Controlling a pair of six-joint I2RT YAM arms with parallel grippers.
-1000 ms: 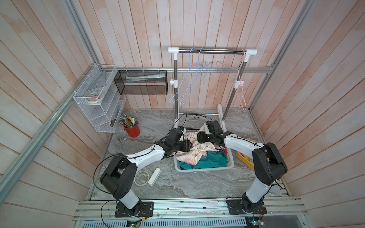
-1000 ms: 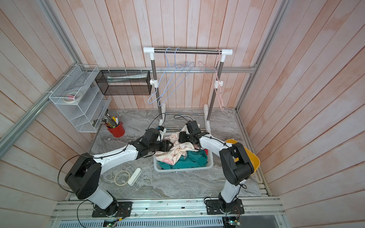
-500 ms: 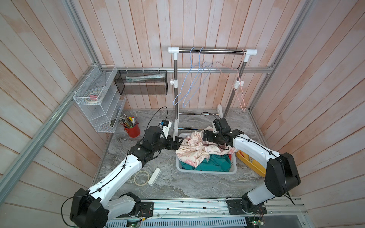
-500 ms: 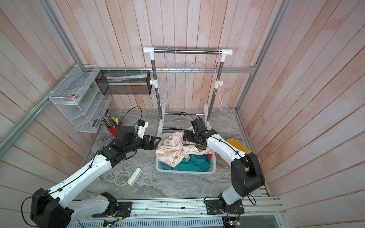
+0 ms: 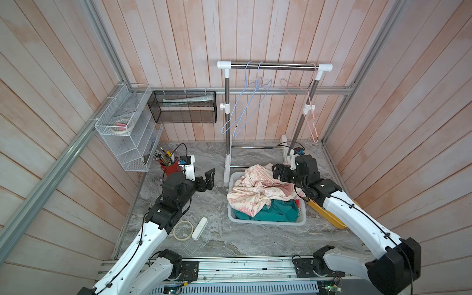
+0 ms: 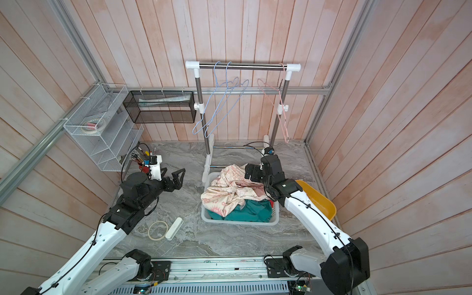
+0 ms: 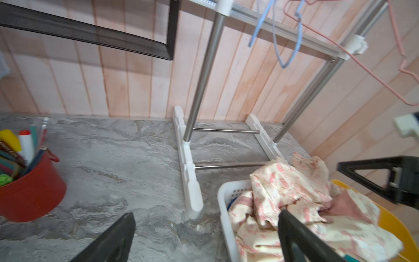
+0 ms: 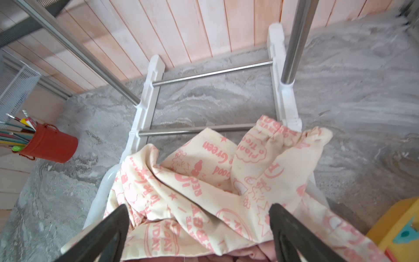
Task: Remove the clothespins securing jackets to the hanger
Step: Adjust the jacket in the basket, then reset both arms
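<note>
Under right claw [image 5: 278, 173], spread wide and empty: cream jacket [image 5: 255, 190] heaped in basket [image 5: 265, 221], likely unpinned; left claw [image 5: 207, 178] likewise.

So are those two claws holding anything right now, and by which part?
Nothing is held. The left gripper is open, apart from the basket; the right gripper is open above the cream pink-printed jacket, not closed on it.

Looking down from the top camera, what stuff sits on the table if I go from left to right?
Red pencil cup → white oblong object → white laundry basket → yellow tray.
</note>
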